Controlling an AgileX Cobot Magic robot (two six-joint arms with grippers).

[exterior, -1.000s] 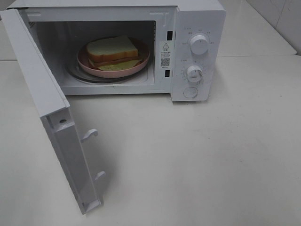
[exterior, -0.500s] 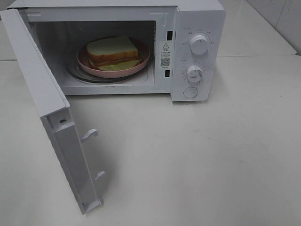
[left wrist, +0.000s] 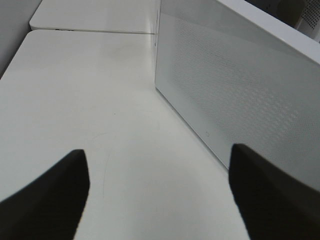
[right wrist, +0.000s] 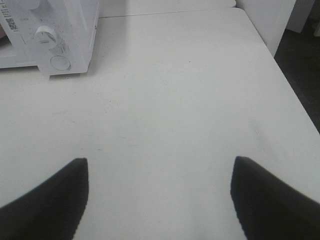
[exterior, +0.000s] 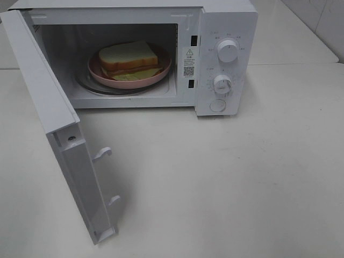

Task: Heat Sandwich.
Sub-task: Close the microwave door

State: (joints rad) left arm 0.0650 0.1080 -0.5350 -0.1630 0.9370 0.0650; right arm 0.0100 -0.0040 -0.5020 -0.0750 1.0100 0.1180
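A sticker (exterior: 188,62) on the microwave (exterior: 226,16) front carries a warning triangle and a QR code, but its print, like the marks round the upper dial (exterior: 228,50), is too small to read. The sandwich (exterior: 129,56) lies flat on the pink plate (exterior: 95,74) inside the cavity, its long axis running side to side, slightly slanted. The left gripper (left wrist: 157,150) and right gripper (right wrist: 159,160) hover over the counter (exterior: 242,177) — fingers spread, nothing between them.
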